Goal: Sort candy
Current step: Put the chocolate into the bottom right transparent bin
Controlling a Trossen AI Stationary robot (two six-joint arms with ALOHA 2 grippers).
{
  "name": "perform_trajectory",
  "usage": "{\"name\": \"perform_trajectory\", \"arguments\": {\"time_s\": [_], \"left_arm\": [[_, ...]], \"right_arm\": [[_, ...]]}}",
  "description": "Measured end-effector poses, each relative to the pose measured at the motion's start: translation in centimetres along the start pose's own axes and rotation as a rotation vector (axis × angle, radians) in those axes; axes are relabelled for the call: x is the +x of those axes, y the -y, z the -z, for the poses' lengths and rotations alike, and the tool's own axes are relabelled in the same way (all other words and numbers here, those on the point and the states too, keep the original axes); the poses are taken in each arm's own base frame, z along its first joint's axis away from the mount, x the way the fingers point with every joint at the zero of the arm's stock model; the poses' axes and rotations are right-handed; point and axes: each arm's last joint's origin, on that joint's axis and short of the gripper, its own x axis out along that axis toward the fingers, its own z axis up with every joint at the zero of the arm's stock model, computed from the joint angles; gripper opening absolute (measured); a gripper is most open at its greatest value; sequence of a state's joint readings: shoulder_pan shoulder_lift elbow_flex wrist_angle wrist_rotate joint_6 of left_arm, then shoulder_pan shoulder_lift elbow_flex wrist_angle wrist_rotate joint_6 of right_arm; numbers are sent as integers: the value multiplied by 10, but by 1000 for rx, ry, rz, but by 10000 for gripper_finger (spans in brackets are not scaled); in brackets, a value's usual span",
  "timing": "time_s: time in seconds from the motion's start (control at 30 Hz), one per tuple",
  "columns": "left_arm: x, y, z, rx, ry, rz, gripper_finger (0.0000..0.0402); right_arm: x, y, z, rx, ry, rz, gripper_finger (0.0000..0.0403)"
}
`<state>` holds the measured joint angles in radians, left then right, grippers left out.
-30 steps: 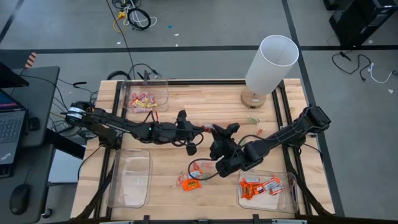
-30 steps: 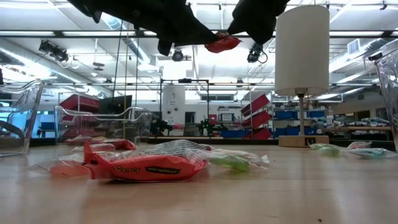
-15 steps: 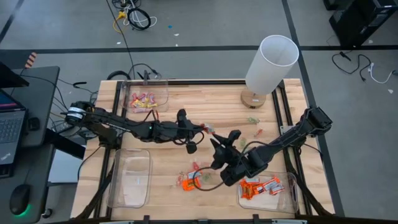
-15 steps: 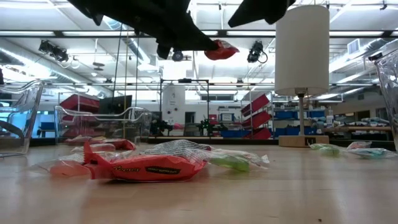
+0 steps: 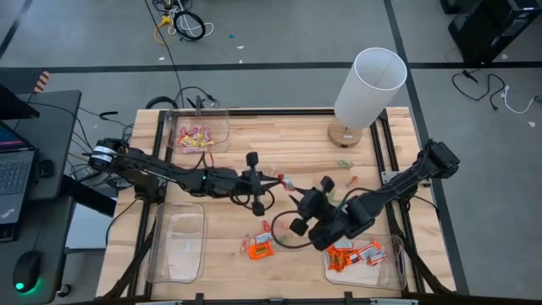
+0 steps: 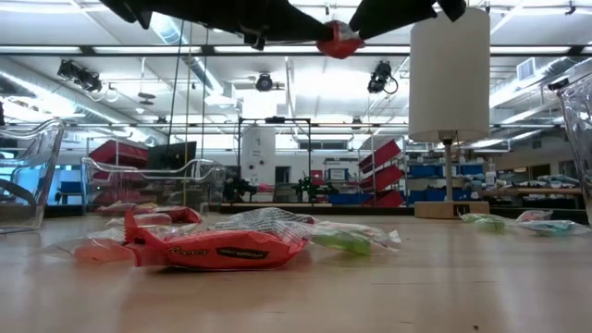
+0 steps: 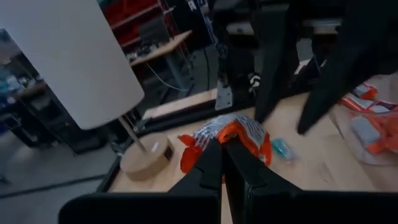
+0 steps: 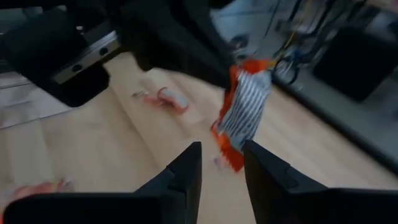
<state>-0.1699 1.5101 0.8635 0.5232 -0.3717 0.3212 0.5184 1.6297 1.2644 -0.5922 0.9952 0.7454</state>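
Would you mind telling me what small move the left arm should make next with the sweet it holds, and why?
Probably hold it still for the right pincer to take. The left pincer is shut on an orange-and-white striped candy held above the table, while the right pincer, open, sits apart from it.

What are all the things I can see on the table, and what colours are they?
Held candy: one, orange and white, above mid-table in the left gripper.
Loose candies: several, orange and pale, front middle of the table.
Small candies: a few, greenish, near the lamp.
Back-left bin: one, clear, holds pink and yellow candies.
Front-left bin: one, clear.
Front-right bin: one, clear, holds orange candies.
Lamp: one, white shade, wooden base, back right.
Table: one, light wood.
Left gripper: shut on the held candy.
Right gripper: open, just right of it.
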Motion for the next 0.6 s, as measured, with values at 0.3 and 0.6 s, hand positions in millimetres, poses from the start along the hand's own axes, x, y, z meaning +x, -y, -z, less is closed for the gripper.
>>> {"name": "perform_trajectory", "arguments": {"time_s": [0.3, 0.6], "left_arm": [[-4, 9, -5, 62, 25, 18, 5], [-4, 9, -1, 48, -32, -42, 5]], "right_arm": [[5, 2, -2, 52, -39, -23, 131], [2, 8, -7, 116, -12, 1, 134]]}}
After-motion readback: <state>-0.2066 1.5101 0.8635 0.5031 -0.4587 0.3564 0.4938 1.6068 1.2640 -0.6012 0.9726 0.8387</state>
